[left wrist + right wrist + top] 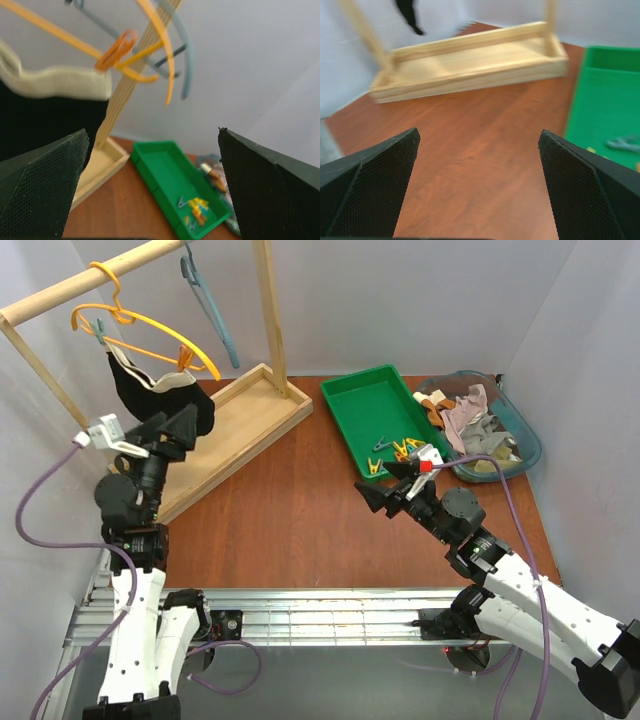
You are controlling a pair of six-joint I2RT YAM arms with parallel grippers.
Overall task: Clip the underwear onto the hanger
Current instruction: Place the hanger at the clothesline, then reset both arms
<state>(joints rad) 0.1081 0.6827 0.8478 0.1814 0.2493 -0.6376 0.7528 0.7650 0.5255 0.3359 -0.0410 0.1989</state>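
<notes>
Top view: in the upper left, the underwear (pixel 150 390) hangs from the hanger (pixel 160 325), with the left gripper (pixel 170 430) spread just beside it. The right gripper (pixel 385 490) is spread at centre right.
Left wrist: an orange clip (pixel 117 49) sits on the hanger above the waistband.
Right wrist: the jaws stand apart above the table (pixel 470 150).

Overhead view, wrist close-ups, green tray (pixel 365 405) shared
</notes>
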